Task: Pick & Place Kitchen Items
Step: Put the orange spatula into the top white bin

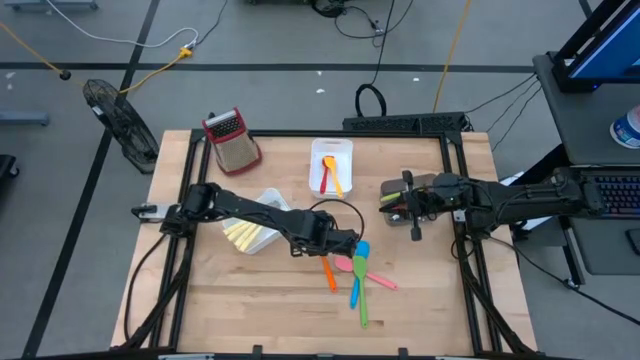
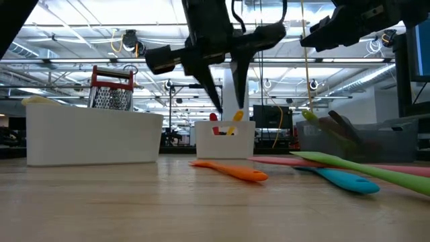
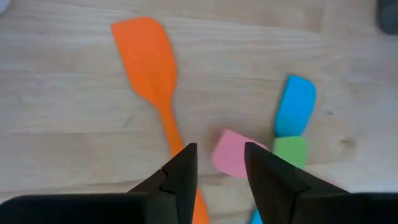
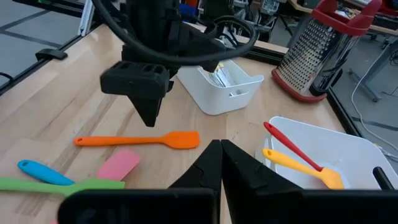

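Note:
Four slim utensils lie flat on the wooden table: an orange spatula (image 1: 328, 272) (image 3: 149, 62) (image 2: 232, 170), a pink one (image 1: 350, 265) (image 3: 233, 154), a blue one (image 1: 358, 272) (image 3: 295, 106) and a green one (image 1: 362, 302) (image 3: 289, 149). A red utensil (image 4: 289, 146) and a yellow one (image 4: 298, 167) lie in a small white bin (image 1: 331, 165). My left gripper (image 1: 345, 243) (image 3: 217, 171) (image 2: 227, 97) hovers open above the table, over the pink spatula's head. My right gripper (image 1: 395, 200) (image 4: 221, 162) is shut on nothing, raised beside the small white bin.
A second white bin (image 1: 258, 225) (image 4: 224, 87) with cream utensils sits under the left arm. A metal grater (image 1: 232, 140) (image 2: 111, 91) with a red top stands at the far left. A grey bin (image 2: 369, 138) is under the right gripper. The table's near part is bare wood.

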Controlling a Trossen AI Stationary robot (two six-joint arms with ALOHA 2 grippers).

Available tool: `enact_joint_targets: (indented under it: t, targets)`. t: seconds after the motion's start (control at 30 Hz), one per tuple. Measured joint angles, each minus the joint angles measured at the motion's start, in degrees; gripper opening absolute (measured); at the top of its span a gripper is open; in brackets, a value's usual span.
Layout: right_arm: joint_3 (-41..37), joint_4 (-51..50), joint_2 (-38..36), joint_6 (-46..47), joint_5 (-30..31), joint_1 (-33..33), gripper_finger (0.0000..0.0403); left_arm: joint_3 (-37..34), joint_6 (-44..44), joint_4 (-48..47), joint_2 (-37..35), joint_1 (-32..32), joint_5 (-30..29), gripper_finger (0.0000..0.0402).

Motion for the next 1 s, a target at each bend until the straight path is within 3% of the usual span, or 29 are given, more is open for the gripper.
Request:
enact_joint_targets:
  t: [0.33,0.53,1.0]
  targets:
    - [0.0,0.0,0.0,-0.5,0.0,0.0,0.0,-0.7,-0.9,0.2,0.0,-0.4,-5.4,0.0195]
    - [0.0,0.0,0.0,-0.6,0.0,0.0,0.0,-0.7,0.1,-0.1,0.0,-0.2,-4.0,0.0218]
    - [0.0,0.0,0.0,-0.5,0.0,0.0,0.0,-0.8,5.4,-1.8,0.0,-0.4,-4.7,0.0322]
